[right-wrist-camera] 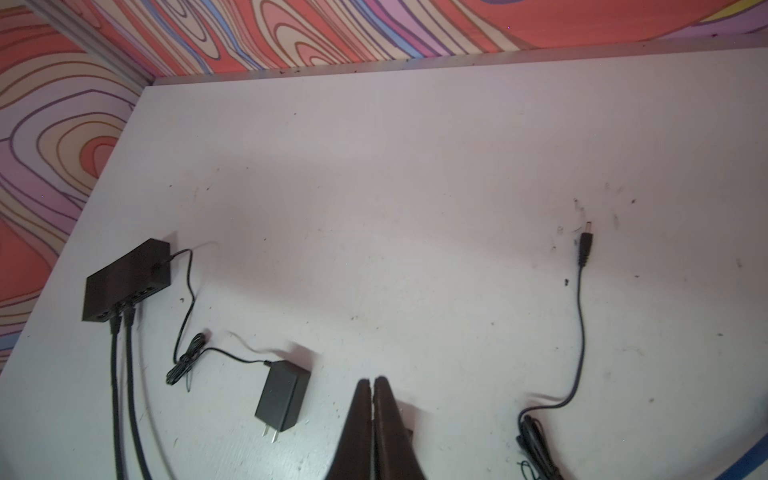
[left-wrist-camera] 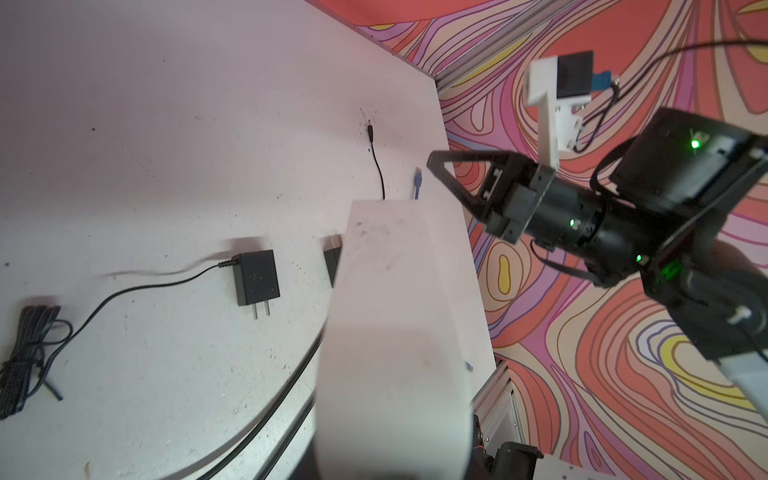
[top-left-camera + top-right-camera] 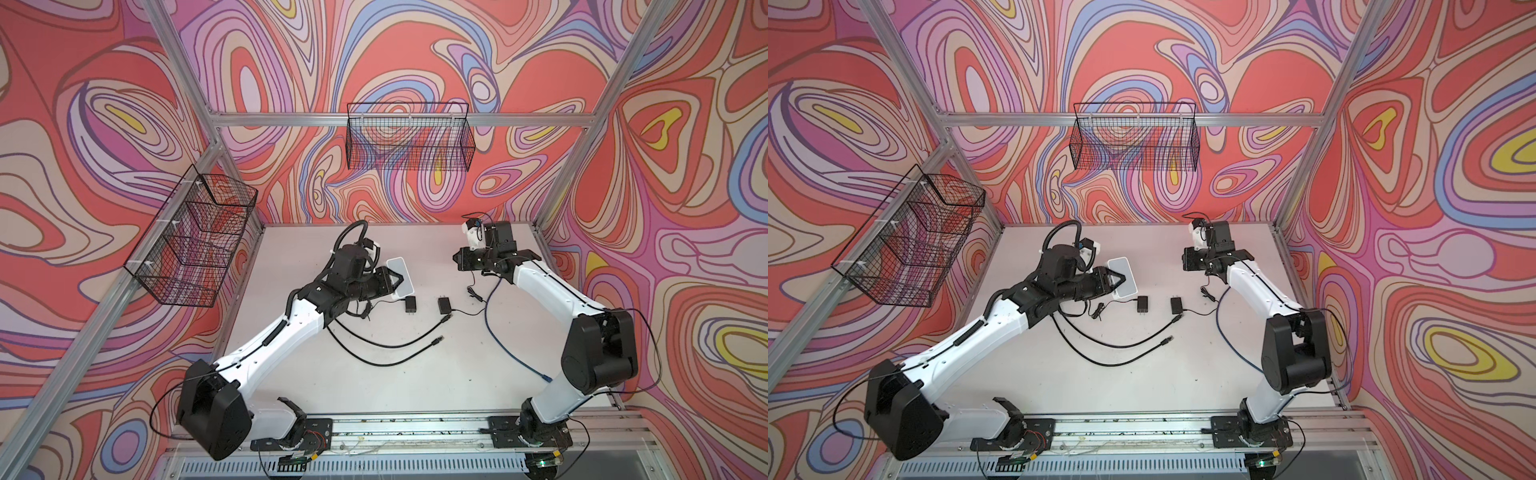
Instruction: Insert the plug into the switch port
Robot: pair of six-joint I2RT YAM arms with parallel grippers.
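Observation:
The black switch (image 1: 124,282) sits on the table in the right wrist view, with two black cables and a thin power cord in its ports. I cannot make it out in the top views. A loose barrel plug (image 1: 586,245) (image 2: 370,133) lies on bare table. The black cables' free end plugs (image 3: 446,318) (image 3: 437,340) lie mid-table. My left gripper (image 3: 405,277) (image 3: 1125,277) is shut on a white rounded box (image 3: 399,264) (image 2: 390,311). My right gripper (image 3: 456,258) (image 1: 372,380) hangs shut and empty above the table, right of the box.
Two black wall adapters (image 3: 411,305) (image 3: 444,306) lie between the arms. A blue cable (image 3: 492,328) curves past the right arm, its plug (image 2: 417,176) near the barrel plug. Wire baskets hang on the left wall (image 3: 195,237) and the back wall (image 3: 409,137).

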